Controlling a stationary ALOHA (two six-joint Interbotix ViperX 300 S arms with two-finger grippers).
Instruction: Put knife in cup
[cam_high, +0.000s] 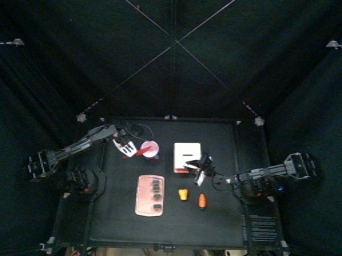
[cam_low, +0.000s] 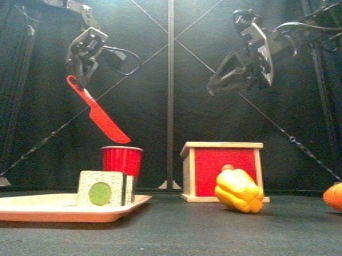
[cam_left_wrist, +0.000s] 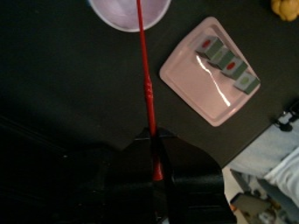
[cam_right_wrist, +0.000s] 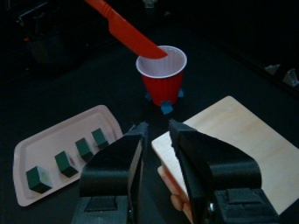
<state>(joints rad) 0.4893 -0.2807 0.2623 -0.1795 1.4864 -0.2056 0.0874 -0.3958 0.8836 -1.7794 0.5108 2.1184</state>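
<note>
step: lowering knife (cam_low: 96, 108) toward cup (cam_low: 122, 159) | left claw (cam_left_wrist: 153, 157): clamped on knife | right claw (cam_right_wrist: 156, 131): apart, empty | next: centre tip, descend, release

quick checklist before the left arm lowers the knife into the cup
1. Knife gripped by the left claw: ok, handle clamped, blade hanging down.
2. Knife tip over the cup: ok in the left wrist view, where the blade runs to the rim; the right wrist view shows the tip just above the rim's edge.
3. Knife in the cup: not ok, it hangs above it.
4. Cup upright with its mouth clear: ok.
5. Right claw clear of the cup: ok, open and raised apart from it.
6. Pink tray beside the cup, out of the path: ok.
</note>
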